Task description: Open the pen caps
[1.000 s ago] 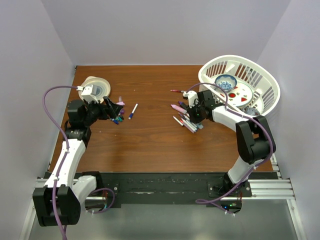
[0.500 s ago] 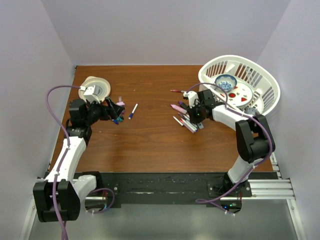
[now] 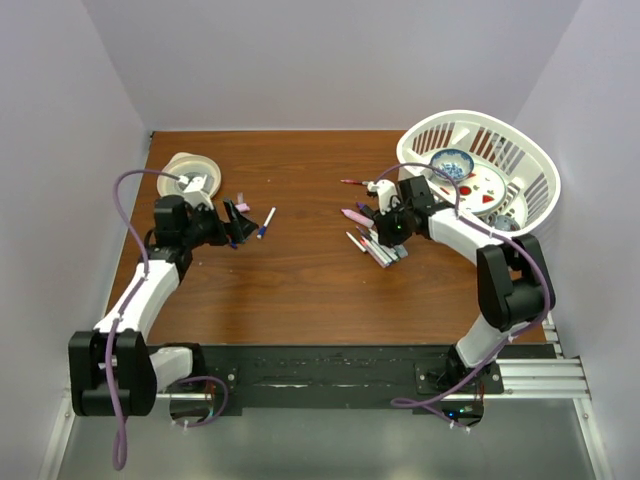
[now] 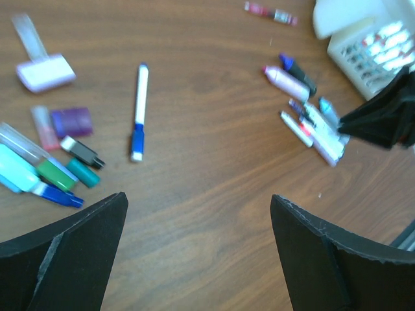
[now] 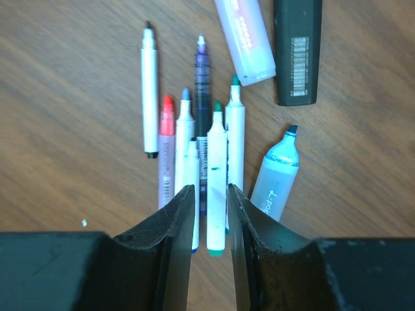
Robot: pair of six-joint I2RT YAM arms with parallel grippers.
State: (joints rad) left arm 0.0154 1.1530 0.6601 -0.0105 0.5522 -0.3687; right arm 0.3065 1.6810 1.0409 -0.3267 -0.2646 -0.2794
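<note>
Left wrist view, from the left: the pen caps (image 4: 65,162) lie in a loose heap on the brown table (image 4: 214,214), with purple, pink, green, teal and blue ones close together. A lilac cap (image 4: 45,70) sits a little apart behind them. Just right of the heap, on its own, lies a white pen (image 4: 137,110) with blue ends. The left gripper (image 4: 198,199) hangs above this spot with its fingers spread wide and nothing between them.

Across a stretch of bare wood, the rest of the pens (image 3: 372,243) lie bunched together. In the right wrist view they lie side by side with their tips bare: black, red, blue, purple and green. A pale blue highlighter (image 5: 275,175), a lilac one and a black one lie beside them.

The right gripper (image 5: 210,189) is low over this row. Its fingers are only narrowly parted and straddle a green-tipped pen (image 5: 216,149) that lies flat on the table. A sliver of space shows beside the barrel.

At the far right stands a white basket (image 3: 520,150) holding a bowl (image 3: 452,162) and a plate (image 3: 487,188).
</note>
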